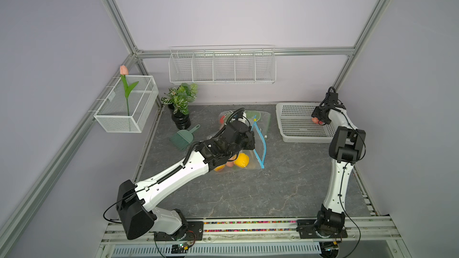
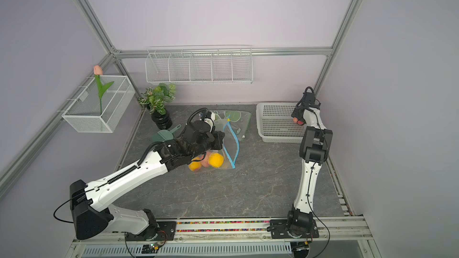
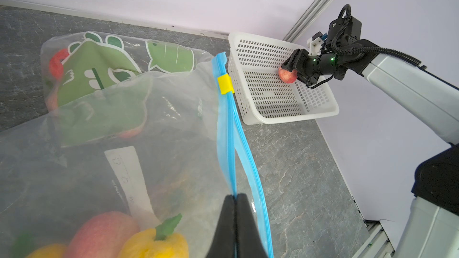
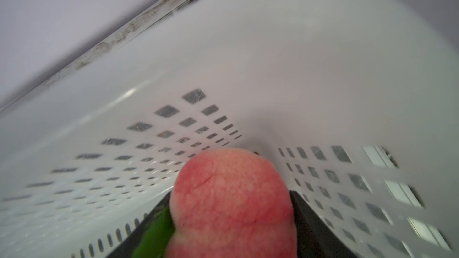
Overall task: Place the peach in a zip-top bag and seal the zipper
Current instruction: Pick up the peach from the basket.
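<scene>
Right wrist: right gripper [image 4: 228, 206] apparently snug on peach [image 4: 233, 189]; left gripper [image 3: 234, 203] tight on bag [image 3: 173, 125].

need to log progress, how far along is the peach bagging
Done: the left hand pinches the blue zipper of the bag, and its mouth is open. In hand: the right hand has the peach between its fingers, inside the basket. Left: carry it over, drop it in, seal the zipper.

Bright, even light, soft shadows; the close-up peach [image 4: 233, 202] looks blurred.
</scene>
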